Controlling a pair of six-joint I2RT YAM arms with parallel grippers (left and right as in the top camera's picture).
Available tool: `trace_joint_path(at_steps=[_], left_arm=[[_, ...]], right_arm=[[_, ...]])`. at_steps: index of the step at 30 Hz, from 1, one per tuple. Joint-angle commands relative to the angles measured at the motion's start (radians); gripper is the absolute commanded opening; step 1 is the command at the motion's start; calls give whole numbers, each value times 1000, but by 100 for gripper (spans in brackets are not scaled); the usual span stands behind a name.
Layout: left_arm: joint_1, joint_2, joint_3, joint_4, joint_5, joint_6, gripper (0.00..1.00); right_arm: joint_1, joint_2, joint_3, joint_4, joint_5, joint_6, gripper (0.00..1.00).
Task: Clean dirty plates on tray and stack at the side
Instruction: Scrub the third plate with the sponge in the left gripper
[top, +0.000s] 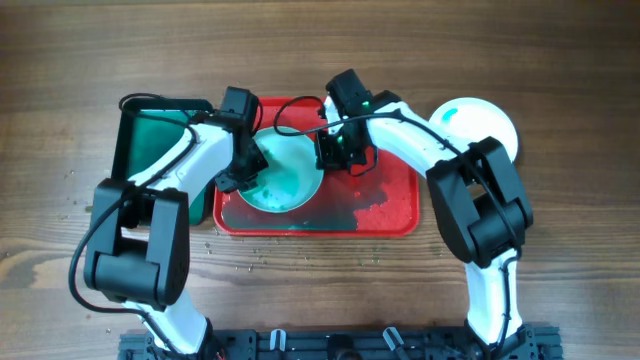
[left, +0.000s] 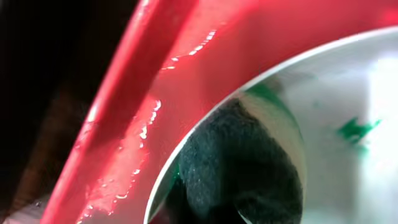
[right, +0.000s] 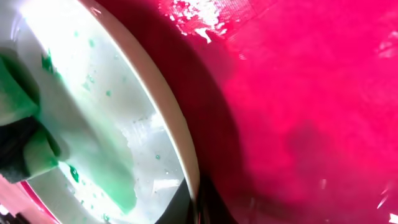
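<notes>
One plate (top: 292, 160), white with teal-green smears, lies on the left half of the red tray (top: 385, 208). My left gripper (top: 247, 176) is over the plate's left edge, shut on a dark sponge (left: 233, 165) that presses on the plate (left: 351, 93). My right gripper (top: 334, 152) is shut on the plate's right rim; the rim (right: 177, 140) runs between its jaws (right: 200, 200). The right wrist view also shows the sponge (right: 25, 146), wet green smears and the tray (right: 298, 112). A second plate (top: 482, 122) lies on the table right of the tray.
A dark green tray (top: 150, 135) sits just left of the red tray. The red tray's floor (left: 186, 68) is wet, with dark teal puddles near its front. Small crumbs dot the wooden table (top: 300, 258) in front of it.
</notes>
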Motion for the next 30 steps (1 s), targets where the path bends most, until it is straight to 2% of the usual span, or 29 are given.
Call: trace_joint_path(at_steps=[1, 2, 4, 5, 7, 8, 9, 12, 14, 15, 16, 20, 22, 24, 25, 30], left_arm=[[-15, 43, -41, 50, 103, 113, 4], [-42, 43, -41, 92, 337, 336, 4], [-84, 43, -41, 81, 513, 508, 4], [-107, 43, -41, 79, 547, 554, 4], [-115, 43, -41, 129, 546, 555, 4], [-111, 43, -41, 161, 512, 521, 4], [-105, 43, -41, 199, 416, 425, 4], [-81, 43, -41, 263, -22, 96, 4], [-60, 43, -41, 270, -171, -59, 4], [-50, 43, -41, 271, -173, -112, 4], [-42, 43, -41, 230, -110, -128, 4], [-45, 44, -41, -116, 2, -119, 4], [-52, 43, -41, -151, 134, 72, 4], [-52, 43, -41, -83, 375, 338, 4], [-56, 43, -41, -35, 434, 424, 4], [-113, 44, -41, 143, 414, 646, 4]], right_arm=[[-6, 20, -16, -5, 2, -7, 4], [-6, 20, -16, -5, 2, -8, 4], [-6, 20, -16, -7, 2, -8, 4], [-6, 20, -16, -7, 2, -13, 4], [-6, 20, -16, -7, 0, -13, 4], [-6, 20, -16, -6, -2, -14, 4], [-6, 20, -16, -6, -2, -13, 4], [-6, 20, -16, -7, -2, -14, 4], [-6, 20, -16, -6, -2, -14, 4], [-6, 20, -16, -6, -2, -14, 4], [-6, 20, -16, -6, -1, -16, 4], [-6, 20, -16, -5, -2, -21, 4], [-6, 20, -16, -2, -2, -23, 4], [-6, 20, -16, -2, -2, -26, 4], [-6, 20, -16, -2, -2, -26, 4], [-6, 20, -16, -2, -1, -32, 4]])
